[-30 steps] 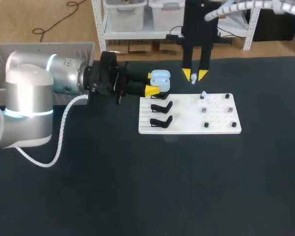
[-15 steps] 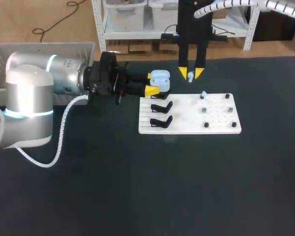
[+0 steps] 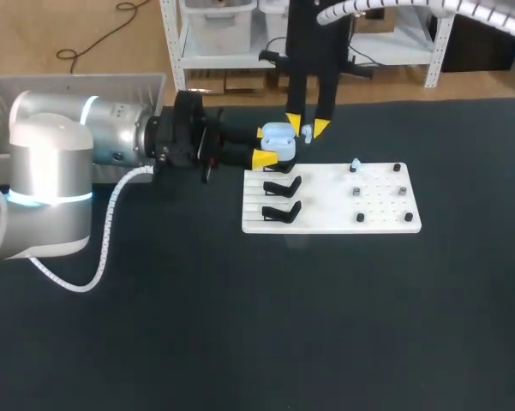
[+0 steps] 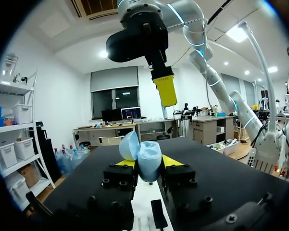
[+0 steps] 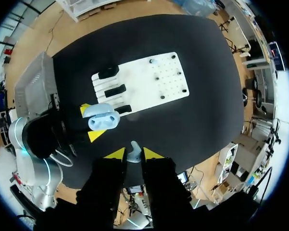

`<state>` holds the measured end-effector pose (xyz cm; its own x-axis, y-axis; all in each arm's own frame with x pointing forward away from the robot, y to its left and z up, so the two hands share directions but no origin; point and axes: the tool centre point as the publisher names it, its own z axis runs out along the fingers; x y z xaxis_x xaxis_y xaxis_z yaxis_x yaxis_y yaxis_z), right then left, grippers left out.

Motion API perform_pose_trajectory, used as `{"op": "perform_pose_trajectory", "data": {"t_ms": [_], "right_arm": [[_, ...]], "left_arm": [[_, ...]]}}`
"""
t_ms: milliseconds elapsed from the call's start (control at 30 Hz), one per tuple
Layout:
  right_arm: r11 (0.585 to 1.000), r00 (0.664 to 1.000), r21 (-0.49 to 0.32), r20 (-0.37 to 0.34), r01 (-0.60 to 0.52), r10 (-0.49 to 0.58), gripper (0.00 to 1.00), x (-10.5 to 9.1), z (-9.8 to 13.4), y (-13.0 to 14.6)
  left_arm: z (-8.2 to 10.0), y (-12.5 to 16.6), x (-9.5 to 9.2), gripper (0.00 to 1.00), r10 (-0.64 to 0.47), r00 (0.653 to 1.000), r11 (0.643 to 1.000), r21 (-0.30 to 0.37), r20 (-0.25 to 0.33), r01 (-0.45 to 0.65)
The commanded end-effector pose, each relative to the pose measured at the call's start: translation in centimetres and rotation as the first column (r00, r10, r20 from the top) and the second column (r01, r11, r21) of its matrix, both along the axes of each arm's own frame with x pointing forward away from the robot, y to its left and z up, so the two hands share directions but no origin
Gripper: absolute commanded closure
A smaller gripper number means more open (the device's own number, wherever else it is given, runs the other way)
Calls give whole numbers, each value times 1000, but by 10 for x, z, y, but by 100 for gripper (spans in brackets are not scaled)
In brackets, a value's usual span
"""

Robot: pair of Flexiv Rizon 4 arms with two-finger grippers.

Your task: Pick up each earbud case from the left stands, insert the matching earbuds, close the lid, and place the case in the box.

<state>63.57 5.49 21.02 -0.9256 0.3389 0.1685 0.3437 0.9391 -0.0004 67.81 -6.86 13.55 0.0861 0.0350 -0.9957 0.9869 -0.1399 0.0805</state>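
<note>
The black table (image 3: 240, 342) is the biggest thing and everything sits on it. My big silver left arm (image 3: 60, 163) comes in from 9 o'clock and lies low across the table. Behind it, at 10 o'clock, is the grey plastic box (image 3: 77, 81).

My black right arm (image 3: 313, 51) comes down from 12 o'clock with its fingers pointing at the table.

The white flat board (image 3: 386, 218) lies a little toward 2 o'clock from the middle of the table. Three black stands (image 3: 281, 186) sit on its 9 o'clock side. Little black pegs (image 3: 360, 217) stick up on its 3 o'clock side.

My left pincer (image 3: 270, 145) is squeezed tight on the light blue earbud case (image 3: 279, 137), one yellow tip on each side. The case is up in the air at the board's 11 o'clock corner. In the left wrist view the case (image 4: 146, 161) has its lid open and sits between the tips of my left pincer (image 4: 149, 166).

My right pincer (image 3: 308, 128) is just beside the case, at its 2 o'clock. It pinches a small pale blue earbud (image 3: 308, 134) between its two tips. The right wrist view shows the earbud (image 5: 133, 151) stuck between the fingers of that pincer (image 5: 133, 155), with the open case (image 5: 103, 119) just ahead.

A second small earbud (image 3: 356, 164) stands on the board near its 12 o'clock edge.
</note>
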Motion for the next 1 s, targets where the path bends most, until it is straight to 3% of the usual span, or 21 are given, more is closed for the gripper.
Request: {"op": "perform_pose_trajectory", "data": {"t_ms": [33,367,667,1000], "right_arm": [[999,998,-20,-35,42,-43,100,9,1,7],[996,995,-39,-53,77,-79,100,12,-11,15],[994,998,-87,-6,66,-66,100,18,-9,23],[990,995,-103,-2,100,-100,100,18,-14,26]], "left_arm": [[-2,-1,1,100,-6,1000,1000,11,-4,6],[-5,-3,2,100,-22,1000,999,31,-6,22],[-7,-4,1,100,-8,1000,1000,12,-16,8],[-8,-3,0,100,-1,1000,1000,11,-24,1]]}}
